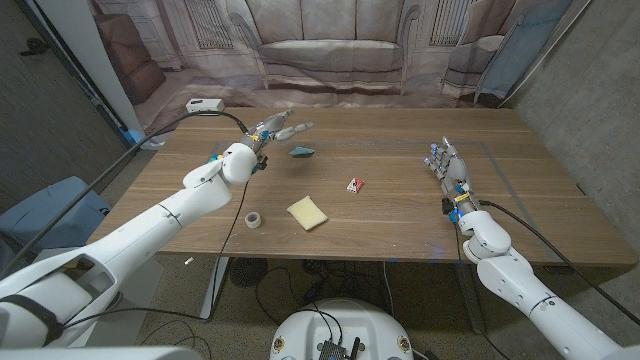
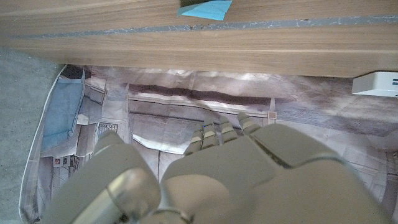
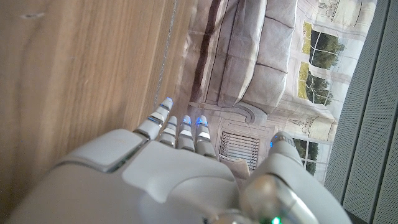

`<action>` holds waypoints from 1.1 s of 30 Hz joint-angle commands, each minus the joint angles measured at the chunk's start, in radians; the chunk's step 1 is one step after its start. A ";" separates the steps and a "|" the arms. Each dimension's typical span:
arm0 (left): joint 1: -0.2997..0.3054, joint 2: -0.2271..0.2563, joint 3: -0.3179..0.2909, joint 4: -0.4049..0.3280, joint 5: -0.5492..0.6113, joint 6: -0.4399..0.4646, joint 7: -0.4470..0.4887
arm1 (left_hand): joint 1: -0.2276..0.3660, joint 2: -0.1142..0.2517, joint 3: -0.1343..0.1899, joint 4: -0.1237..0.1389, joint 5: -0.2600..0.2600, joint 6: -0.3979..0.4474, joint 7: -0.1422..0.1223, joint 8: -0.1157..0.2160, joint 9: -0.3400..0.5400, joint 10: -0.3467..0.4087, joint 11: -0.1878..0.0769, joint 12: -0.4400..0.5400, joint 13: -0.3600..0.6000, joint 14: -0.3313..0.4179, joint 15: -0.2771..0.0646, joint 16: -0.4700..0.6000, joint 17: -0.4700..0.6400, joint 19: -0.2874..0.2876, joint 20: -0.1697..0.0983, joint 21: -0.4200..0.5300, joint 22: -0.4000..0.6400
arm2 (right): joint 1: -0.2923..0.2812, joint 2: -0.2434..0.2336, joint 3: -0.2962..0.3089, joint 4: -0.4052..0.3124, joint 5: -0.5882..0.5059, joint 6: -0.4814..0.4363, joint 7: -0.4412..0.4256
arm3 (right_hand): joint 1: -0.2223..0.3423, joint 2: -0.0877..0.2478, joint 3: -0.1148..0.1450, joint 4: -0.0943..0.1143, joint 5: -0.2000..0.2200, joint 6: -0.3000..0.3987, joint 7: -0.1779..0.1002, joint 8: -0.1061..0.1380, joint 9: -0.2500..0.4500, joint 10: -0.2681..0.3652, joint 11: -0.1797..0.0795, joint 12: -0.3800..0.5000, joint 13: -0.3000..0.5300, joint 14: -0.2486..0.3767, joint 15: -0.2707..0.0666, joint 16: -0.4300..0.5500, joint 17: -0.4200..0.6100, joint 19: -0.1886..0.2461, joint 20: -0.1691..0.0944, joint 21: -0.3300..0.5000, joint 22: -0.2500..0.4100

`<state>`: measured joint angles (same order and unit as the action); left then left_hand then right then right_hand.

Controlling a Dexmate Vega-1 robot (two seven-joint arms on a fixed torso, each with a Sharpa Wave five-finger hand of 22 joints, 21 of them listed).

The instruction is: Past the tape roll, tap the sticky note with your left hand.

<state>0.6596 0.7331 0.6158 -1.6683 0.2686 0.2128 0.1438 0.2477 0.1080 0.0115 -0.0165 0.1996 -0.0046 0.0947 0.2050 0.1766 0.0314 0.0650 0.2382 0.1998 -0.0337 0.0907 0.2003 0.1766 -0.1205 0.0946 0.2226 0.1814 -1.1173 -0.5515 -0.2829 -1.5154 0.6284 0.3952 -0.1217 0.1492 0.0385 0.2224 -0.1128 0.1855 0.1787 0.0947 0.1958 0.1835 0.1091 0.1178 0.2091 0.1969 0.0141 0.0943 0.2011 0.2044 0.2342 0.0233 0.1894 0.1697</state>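
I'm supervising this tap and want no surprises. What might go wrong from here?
The left hand hovers open at the table's far side, next to a teal object, well past the yellow sticky note. It might tap the teal object by mistake. Coming back toward the sticky note, its forearm could sweep the tape roll near the front edge.

Bare wood separates tape roll (image 1: 254, 220), sticky note (image 1: 308, 212) and small card (image 1: 356, 185).

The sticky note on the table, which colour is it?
Pale yellow; the sticky note shows best in the head view.
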 commanded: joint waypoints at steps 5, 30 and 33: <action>0.095 0.006 -0.112 -0.003 -0.229 -0.141 0.022 | 0.004 -0.005 0.005 -0.008 -0.001 0.046 0.010 0.010 0.002 0.040 0.011 0.014 0.000 0.040 0.003 0.008 0.003 0.041 -0.002 0.011 0.001 | 0.013 0.007 -0.006 0.014 -0.007 0.018 0.011 | -0.003 0.002 0.004 -0.007 0.005 0.009 -0.002 0.001 0.006 0.014 0.003 0.004 0.002 0.007 0.000 0.005 0.002 0.006 -0.003 0.008 0.003; 0.116 -0.040 -0.173 0.114 -0.467 -0.306 -0.025 | 0.009 0.000 0.012 -0.014 0.000 0.124 0.017 0.018 0.002 0.107 0.017 0.027 -0.002 0.102 0.008 0.013 0.003 0.092 0.002 0.014 0.000 | 0.041 -0.003 -0.017 0.037 -0.019 0.039 0.055 | -0.003 0.000 0.004 -0.008 0.005 0.014 -0.002 0.002 0.005 0.020 0.001 0.004 0.001 0.011 -0.006 0.005 0.002 0.014 -0.011 0.010 0.003; 0.120 -0.053 -0.181 0.130 -0.506 -0.345 -0.041 | 0.010 0.002 0.014 -0.014 0.000 0.131 0.017 0.019 0.002 0.112 0.018 0.028 -0.002 0.106 0.010 0.013 0.003 0.094 0.003 0.013 0.000 | 0.042 -0.003 -0.018 0.036 -0.017 0.042 0.061 | -0.002 0.001 0.004 -0.008 0.005 0.015 -0.002 0.002 0.005 0.022 0.002 0.004 0.001 0.012 -0.007 0.006 0.002 0.015 -0.012 0.010 0.003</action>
<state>0.7748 0.7067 0.4586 -1.5949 -0.1251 -0.0390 0.1470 0.2477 0.1080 0.0198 -0.0247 0.1998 0.1111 0.1107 0.2206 0.1768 0.1312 0.0851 0.2592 0.1952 0.0651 0.0958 0.2078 0.1768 -0.0324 0.0953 0.2371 0.1815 -1.0837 -0.5509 -0.2967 -1.4840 0.6128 0.4257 -0.0814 0.1492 0.0386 0.2224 -0.1128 0.1855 0.1822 0.0910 0.1958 0.1835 0.1198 0.1179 0.2091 0.1954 0.0200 0.0885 0.2011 0.2046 0.2415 0.0159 0.1894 0.1697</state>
